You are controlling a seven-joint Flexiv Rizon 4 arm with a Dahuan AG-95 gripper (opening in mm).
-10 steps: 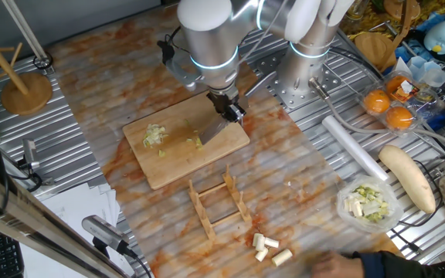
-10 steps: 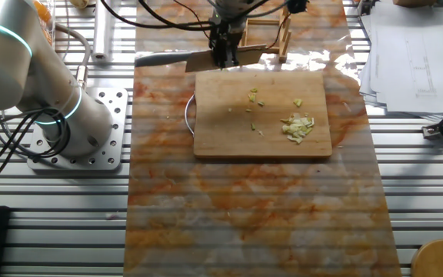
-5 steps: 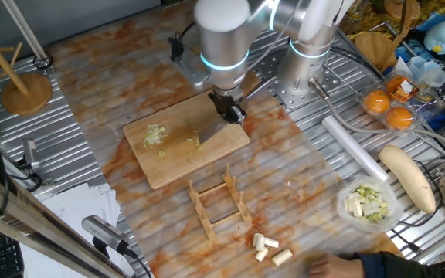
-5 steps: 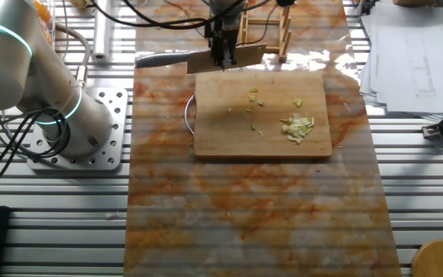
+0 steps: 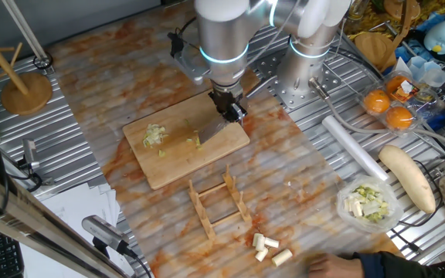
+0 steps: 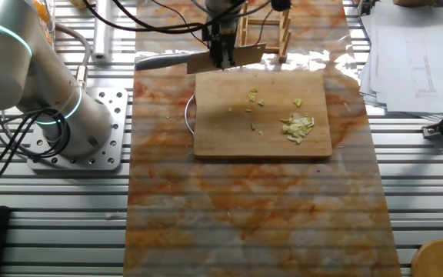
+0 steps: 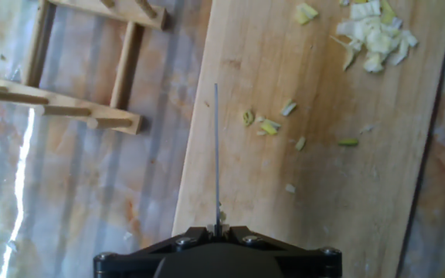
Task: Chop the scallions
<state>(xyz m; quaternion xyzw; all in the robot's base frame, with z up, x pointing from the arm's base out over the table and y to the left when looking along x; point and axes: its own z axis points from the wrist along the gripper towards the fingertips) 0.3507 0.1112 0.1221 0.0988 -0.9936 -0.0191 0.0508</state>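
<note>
Chopped scallions lie on the wooden cutting board (image 5: pixel 174 166): a pale green pile (image 5: pixel 154 135) near its left end and a few slivers (image 5: pixel 194 140) in the middle. My gripper (image 5: pixel 230 110) is shut on a knife (image 5: pixel 213 128), whose blade hangs over the board's right part, just beside the slivers. In the other fixed view the knife (image 6: pixel 237 56) sits along the board's far edge (image 6: pixel 229 131), away from the pile (image 6: pixel 297 127). The hand view shows the blade (image 7: pixel 216 154) edge-on, with slivers (image 7: pixel 267 123) to its right and the pile (image 7: pixel 373 31) further off.
A wooden rack (image 5: pixel 219 205) lies in front of the board, with pale cut stubs (image 5: pixel 269 247) beyond it. A bowl of chopped pieces (image 5: pixel 369 202), a long cream root vegetable (image 5: pixel 408 176), a white roll (image 5: pixel 354 147) and oranges (image 5: pixel 388 108) are on the right. A person's hand (image 5: pixel 346 266) is at the bottom edge.
The arm's upper joints have swung to the right. The gripper and knife have barely shifted, staying over the board's edge. The scallion pieces have not moved.
</note>
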